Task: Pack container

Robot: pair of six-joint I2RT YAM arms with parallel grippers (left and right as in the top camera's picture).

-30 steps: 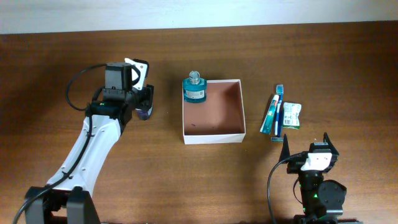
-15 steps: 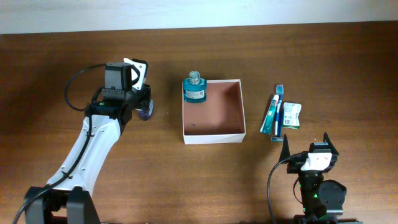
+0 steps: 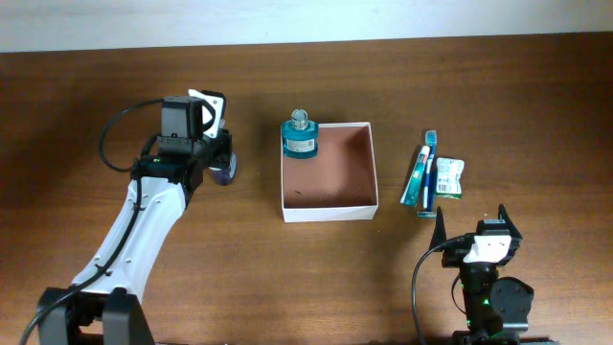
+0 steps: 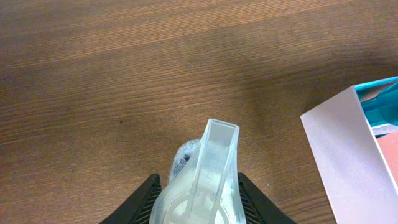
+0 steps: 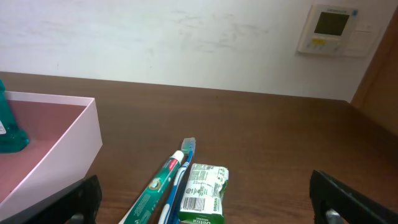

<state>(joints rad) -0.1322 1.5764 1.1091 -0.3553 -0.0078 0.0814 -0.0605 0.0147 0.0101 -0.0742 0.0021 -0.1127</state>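
The left claw (image 3: 223, 163) is squeezed tight on a clear plastic thing (image 4: 214, 155), with one black finger on each side of it. I cannot tell what the thing is. It has a dark blue bit at the bottom. The claw is low over the table (image 3: 115, 96), a little way to the left of the container (image 3: 329, 209). I think it grips hard so the thing does not slip on the way to the container

The container sits in the middle of the table, open at the top. A teal bottle (image 3: 300, 137) stands inside it, in the far left corner, so most of the floor is free for more things

To the right of the container lie a toothpaste tube (image 3: 418, 178), a toothbrush (image 3: 429, 172) and a green packet (image 3: 448, 177), not yet packed. The right claw (image 3: 472, 218) waits near them, wide open, holding nothing
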